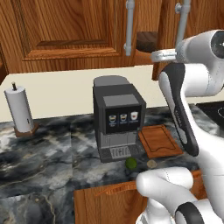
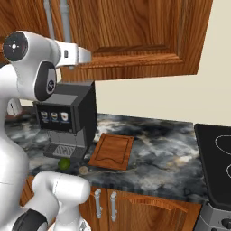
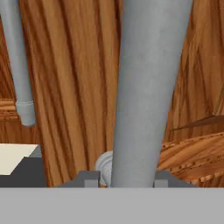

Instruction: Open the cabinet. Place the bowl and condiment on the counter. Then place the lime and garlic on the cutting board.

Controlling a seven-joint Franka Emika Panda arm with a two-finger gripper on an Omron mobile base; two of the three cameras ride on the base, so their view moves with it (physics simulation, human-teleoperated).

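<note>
The gripper (image 3: 124, 181) is straddling the cabinet (image 3: 78, 87) door's handle (image 3: 148, 87), fingers parted either side. The bar is running lengthwise straight ahead between them.

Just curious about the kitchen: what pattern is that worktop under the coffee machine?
Dark grey-black marble counter with pale and golden veins, best in the right base view.

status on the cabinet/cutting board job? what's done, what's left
Done: nothing finished. In hand: the tool straddles a grey bar handle of the cabinet, whose right door stands slightly ajar, a dark gap beside it. Left: finish opening, bring out the bowl and condiment (the latter not identifiable yet), then move the lime and garlic, both on the counter, onto the bare cutting board.
</note>
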